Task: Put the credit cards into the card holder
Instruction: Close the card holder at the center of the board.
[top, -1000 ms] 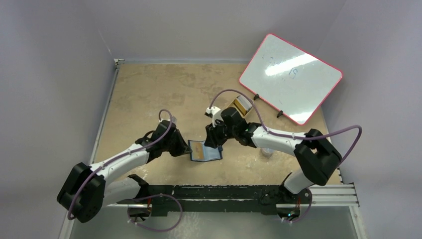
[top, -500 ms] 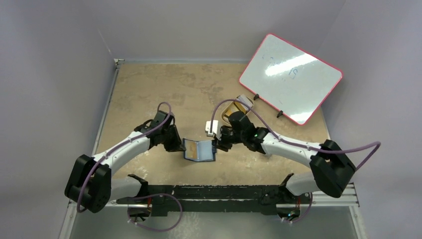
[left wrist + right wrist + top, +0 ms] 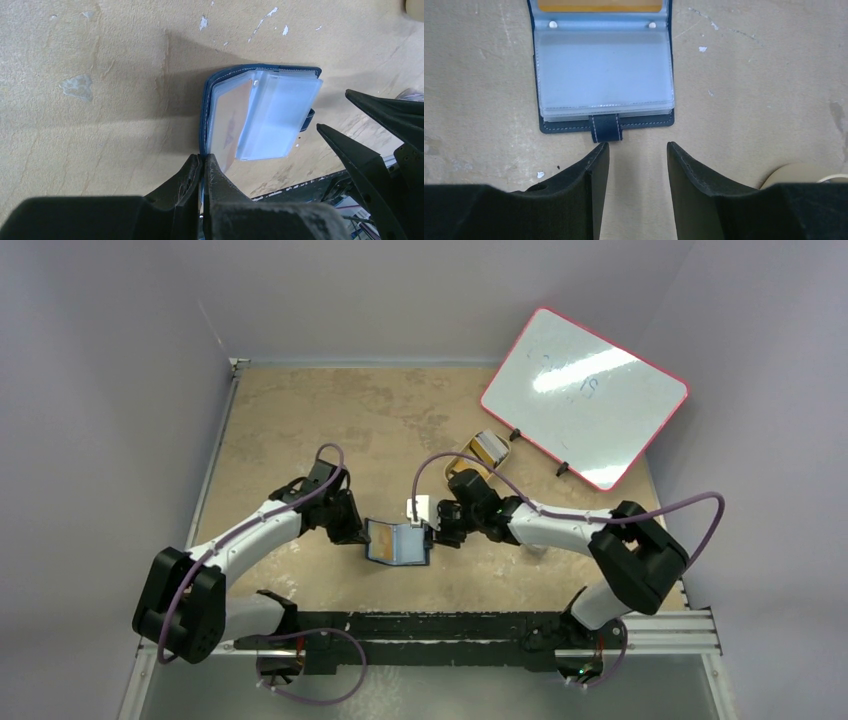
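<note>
The navy-blue card holder lies open on the table, its clear sleeves fanned out and its snap strap pointing at my right gripper. A gold card sits in its far inner slot and shows tan through a sleeve in the left wrist view. My left gripper is shut on the holder's blue left edge. My right gripper is open and empty, its fingertips just short of the strap. A silver-grey card shows at the tan tray.
The tan oval tray stands behind my right arm. A red-rimmed whiteboard leans at the back right. A small pale round thing lies on the table near the right gripper. A black rail runs along the near edge.
My right gripper has come down from over the holder to its right edge. The holder has shifted slightly left in the left gripper's hold, and the gold card still shows from above.
</note>
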`<state>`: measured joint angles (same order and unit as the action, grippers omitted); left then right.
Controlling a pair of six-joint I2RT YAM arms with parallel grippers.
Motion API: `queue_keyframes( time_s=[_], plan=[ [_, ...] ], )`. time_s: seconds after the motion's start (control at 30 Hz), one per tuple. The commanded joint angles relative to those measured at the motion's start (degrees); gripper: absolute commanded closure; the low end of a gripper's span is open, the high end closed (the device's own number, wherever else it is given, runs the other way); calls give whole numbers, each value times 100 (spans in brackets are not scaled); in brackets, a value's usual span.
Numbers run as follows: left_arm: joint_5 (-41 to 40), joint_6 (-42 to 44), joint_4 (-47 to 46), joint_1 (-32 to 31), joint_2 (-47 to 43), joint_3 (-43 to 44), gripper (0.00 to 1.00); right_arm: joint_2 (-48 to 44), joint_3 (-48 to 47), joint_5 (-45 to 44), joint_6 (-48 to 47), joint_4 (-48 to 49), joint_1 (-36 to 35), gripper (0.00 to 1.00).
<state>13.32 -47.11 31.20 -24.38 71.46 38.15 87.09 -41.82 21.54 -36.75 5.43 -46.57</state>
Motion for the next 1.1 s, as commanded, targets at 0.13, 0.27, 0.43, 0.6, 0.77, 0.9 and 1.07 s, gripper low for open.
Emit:
queue_keyframes(
  time_s=[0.13,0.27,0.43,0.6,0.77,0.9,1.07],
  plan=[
    [-119,-43,-69,47,-143,116,100,303,-586,198,-366,-218,-134,50],
    [-194,-184,-147,53,-252,28,100,449,-715,297,-448,-448,-240,50],
    [-347,-292,-198,55,-396,-50,100,596,-800,266,-500,-580,-317,50],
    [-346,-327,-244,56,-423,-103,100,843,-950,63,-456,-566,-358,52],
    [-449,-362,-200,64,-457,-94,100,947,-1012,-54,-449,-355,-392,57],
    [-696,-354,14,88,-483,61,100,958,-980,-181,-259,113,-392,69],
    [-1047,-194,385,171,-428,347,100,699,-668,-7,203,951,-395,82]
  ],
)
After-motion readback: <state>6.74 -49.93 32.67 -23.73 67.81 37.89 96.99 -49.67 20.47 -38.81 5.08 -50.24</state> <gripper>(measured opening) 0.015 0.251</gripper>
